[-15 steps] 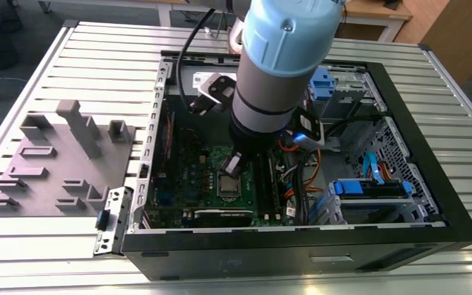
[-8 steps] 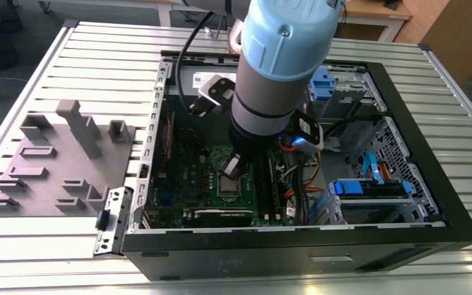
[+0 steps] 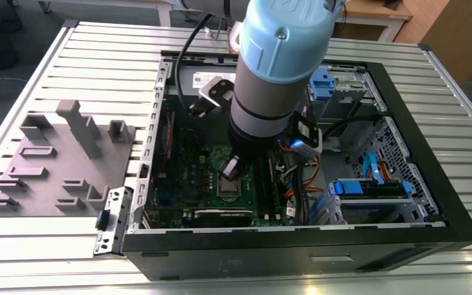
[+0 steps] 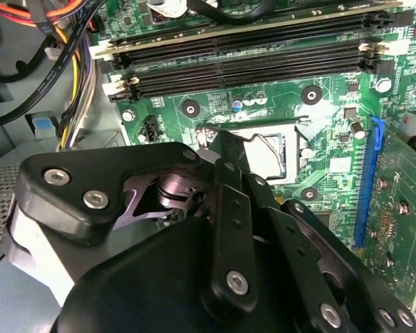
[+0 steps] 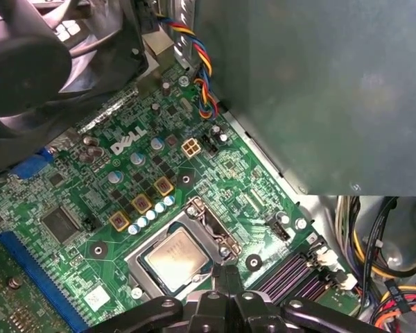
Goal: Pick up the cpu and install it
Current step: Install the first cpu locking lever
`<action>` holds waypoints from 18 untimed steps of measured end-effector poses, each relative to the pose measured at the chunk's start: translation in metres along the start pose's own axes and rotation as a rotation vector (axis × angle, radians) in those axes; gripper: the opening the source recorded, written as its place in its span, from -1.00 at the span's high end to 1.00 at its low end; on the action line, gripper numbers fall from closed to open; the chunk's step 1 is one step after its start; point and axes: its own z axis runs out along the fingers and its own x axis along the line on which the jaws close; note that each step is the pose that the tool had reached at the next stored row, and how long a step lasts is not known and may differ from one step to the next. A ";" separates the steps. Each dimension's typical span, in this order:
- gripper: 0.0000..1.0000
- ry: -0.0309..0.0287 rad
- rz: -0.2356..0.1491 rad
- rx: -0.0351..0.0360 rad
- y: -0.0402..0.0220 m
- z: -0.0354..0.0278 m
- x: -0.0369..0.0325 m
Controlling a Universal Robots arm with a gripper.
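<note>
Inside an open case (image 3: pixel 302 249) on a slatted table (image 3: pixel 96 55): arm (image 3: pixel 273 74) reaching down over the green board (image 3: pixel 195 178). Beside the case, toward the exterior view's left, a grey fixture (image 3: pixel 56 166) on the table.

Low over the socket (image 5: pixel 201 218), gripper (image 5: pixel 225 274), black, tips drawn together and holding nothing. Seen in both wrist views, likewise in the second (image 4: pixel 222 142), right at the socket's edge.

Flat within the socket frame, the cpu (image 5: pixel 173 258), pale silver top up, square to the frame. Apart from the gripper, just beside its tips; contact cannot be told. In the second wrist view, cpu (image 4: pixel 270 156) partly hidden behind the gripper body.

Near the socket, two long memory slots (image 4: pixel 249 62), black with white end clips. Along one side of the board, a blue slot (image 4: pixel 366 180).

Beyond the socket in the first wrist view, a black fan (image 5: pixel 28 62), a grey metal box (image 5: pixel 319 90) and a bundle of coloured wires (image 5: pixel 201 69) running down to the board.
</note>
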 end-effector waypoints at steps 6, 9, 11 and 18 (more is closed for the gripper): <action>0.79 0.0037 0.034 0.0093 -0.0007 0.0038 0.0008; 0.79 0.0057 0.049 0.0137 -0.0010 0.0054 0.0011; 0.79 0.0054 0.055 0.0147 -0.0006 0.0057 0.0017; 0.79 0.0040 0.069 0.0160 0.0002 0.0064 0.0043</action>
